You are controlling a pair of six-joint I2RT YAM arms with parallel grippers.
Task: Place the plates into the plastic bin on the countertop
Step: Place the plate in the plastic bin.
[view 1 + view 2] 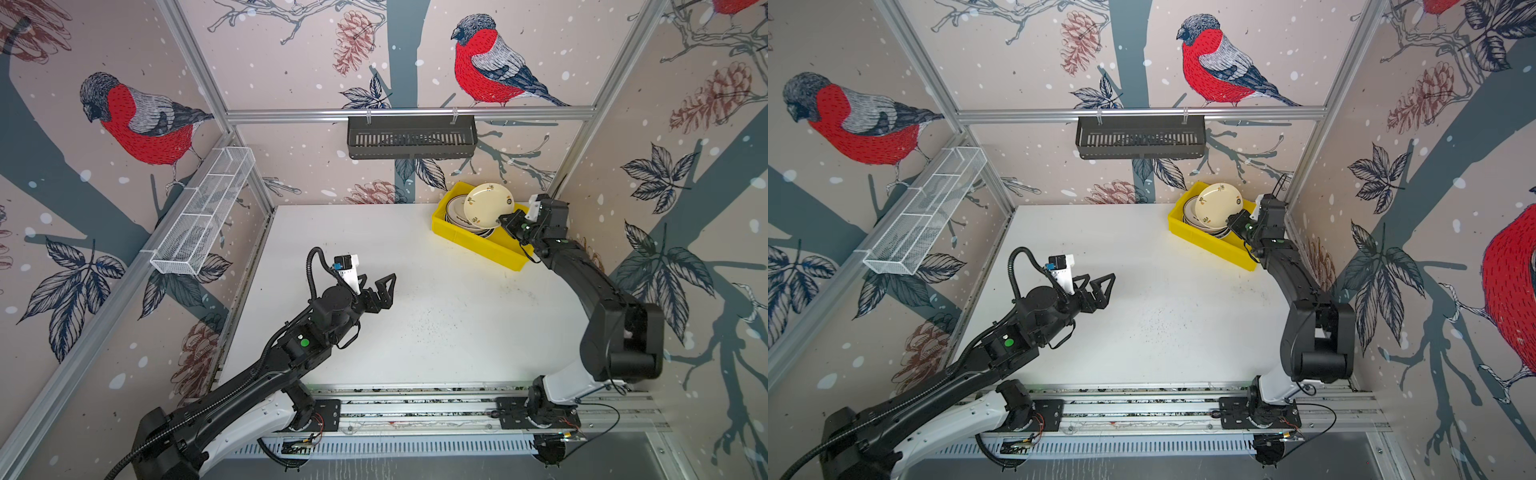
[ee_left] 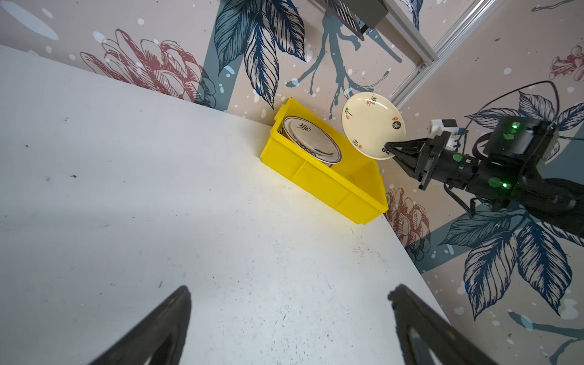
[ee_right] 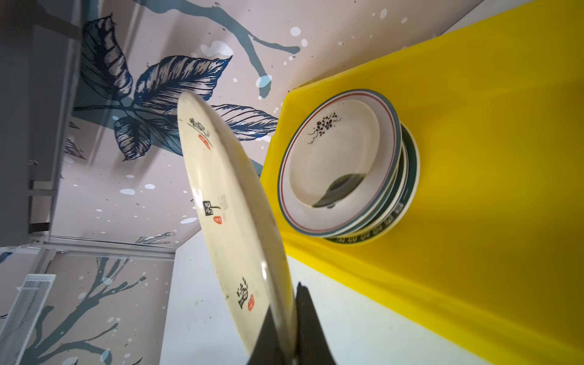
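A cream plate with black and red characters hangs tilted above the plastic bin. My right gripper is shut on the plate's rim. Inside the yellow bin lies a stack of plates, the top one white with a dark rim. My left gripper hovers open over the countertop, holding nothing.
A black slatted basket hangs on the back rail. A white wire-mesh basket runs along the left wall. The bin sits in the back right corner, close to both walls.
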